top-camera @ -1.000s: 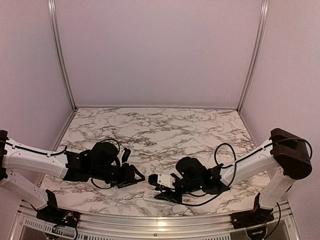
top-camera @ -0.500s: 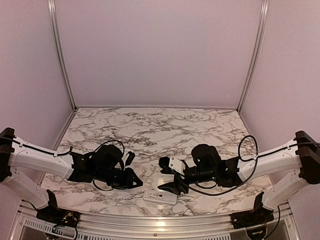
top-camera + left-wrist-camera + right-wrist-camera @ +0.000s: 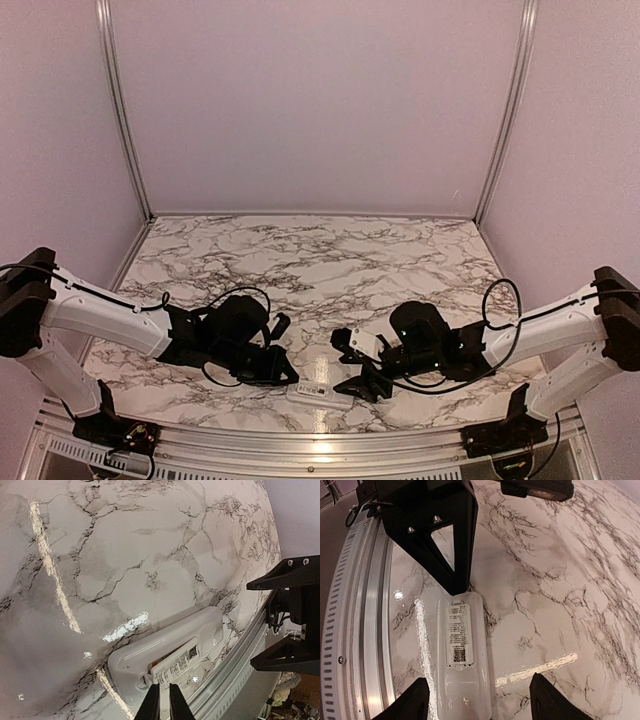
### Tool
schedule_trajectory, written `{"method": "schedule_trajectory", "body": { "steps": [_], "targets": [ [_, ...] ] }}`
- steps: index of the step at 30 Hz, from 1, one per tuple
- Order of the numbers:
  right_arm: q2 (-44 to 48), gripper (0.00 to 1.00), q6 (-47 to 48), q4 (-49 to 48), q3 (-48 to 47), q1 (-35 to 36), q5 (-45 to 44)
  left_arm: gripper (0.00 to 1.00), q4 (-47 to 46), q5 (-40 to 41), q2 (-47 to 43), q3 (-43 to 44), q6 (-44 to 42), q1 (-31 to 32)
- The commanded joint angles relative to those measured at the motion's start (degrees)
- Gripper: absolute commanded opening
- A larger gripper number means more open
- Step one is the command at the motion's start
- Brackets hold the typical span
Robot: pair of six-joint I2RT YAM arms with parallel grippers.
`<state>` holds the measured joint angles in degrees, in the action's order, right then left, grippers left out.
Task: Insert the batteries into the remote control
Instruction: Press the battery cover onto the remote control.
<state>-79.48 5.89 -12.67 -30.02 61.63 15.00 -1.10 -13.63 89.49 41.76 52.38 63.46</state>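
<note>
White remote control [image 3: 165, 645] lies back-up by the closed left tool [image 3: 163, 692].

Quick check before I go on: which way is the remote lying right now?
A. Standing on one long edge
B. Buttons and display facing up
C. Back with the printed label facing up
C: in the right wrist view the remote lies flat on the table, showing its white back and a printed label, with no buttons or display.
</note>
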Motion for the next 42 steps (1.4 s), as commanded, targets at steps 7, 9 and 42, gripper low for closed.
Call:
{"method": "schedule_trajectory", "body": {
  "steps": [7,9,42],
  "targets": [
    [1.34,0.66,-1.15,0.35,0.3,-0.63,-0.77,0.08,1.02,-0.77,2.27,1.86,-0.61,0.43],
    [1.3,0.66,-1.14,0.3,0.31,-0.7,-0.77,0.08,1.02,-0.99,2.59,2.01,-0.6,0.5],
    [-0.42,0.69,0.06,1.66,-0.15,-0.29,1.08,0.11,5.91,2.14,-1.15,2.98,-0.68,0.69]
  ]
}}
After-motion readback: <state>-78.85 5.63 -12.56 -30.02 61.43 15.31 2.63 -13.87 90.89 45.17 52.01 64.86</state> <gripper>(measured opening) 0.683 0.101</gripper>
